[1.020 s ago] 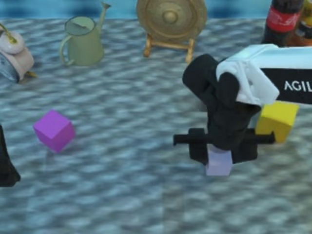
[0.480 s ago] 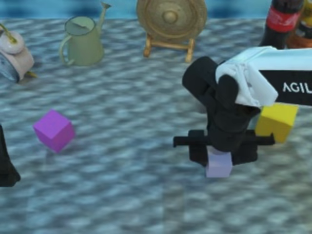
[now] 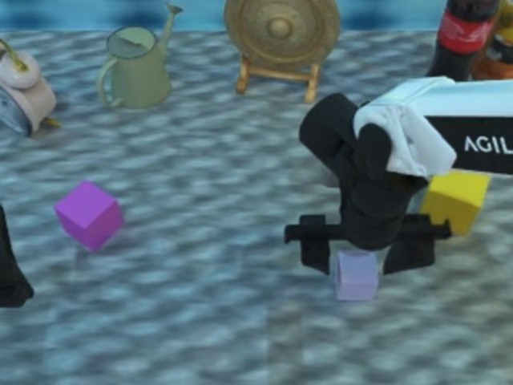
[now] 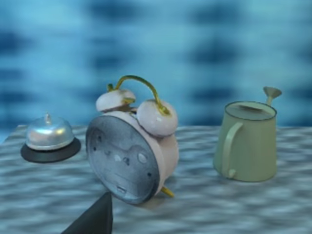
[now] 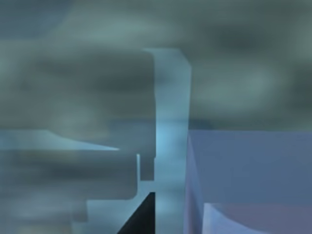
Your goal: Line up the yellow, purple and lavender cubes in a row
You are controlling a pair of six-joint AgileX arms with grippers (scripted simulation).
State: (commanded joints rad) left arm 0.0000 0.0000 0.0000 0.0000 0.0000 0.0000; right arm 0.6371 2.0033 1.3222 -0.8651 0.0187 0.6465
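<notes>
The lavender cube (image 3: 357,275) rests on the table right of centre, and my right gripper (image 3: 362,255) stands open just above it, one finger on each side and apart from it. The right wrist view shows that cube (image 5: 248,170) close up beside one dark fingertip (image 5: 142,217). Behind the gripper's right finger, partly hidden by the arm, sits the yellow cube (image 3: 455,199). Far off on the left side lies the purple cube (image 3: 88,214), turned at an angle. My left gripper (image 3: 10,277) is parked at the left edge.
Along the back stand an alarm clock (image 3: 24,84), a green watering can (image 3: 136,68), a brass gong on a stand (image 3: 280,32) and a cola bottle (image 3: 463,32). The left wrist view also shows a silver bell (image 4: 48,134) by the clock (image 4: 129,156).
My right gripper's fingers have spread apart and let go of the lavender cube, which now sits slightly lower on the table. The other cubes and the left arm have not moved.
</notes>
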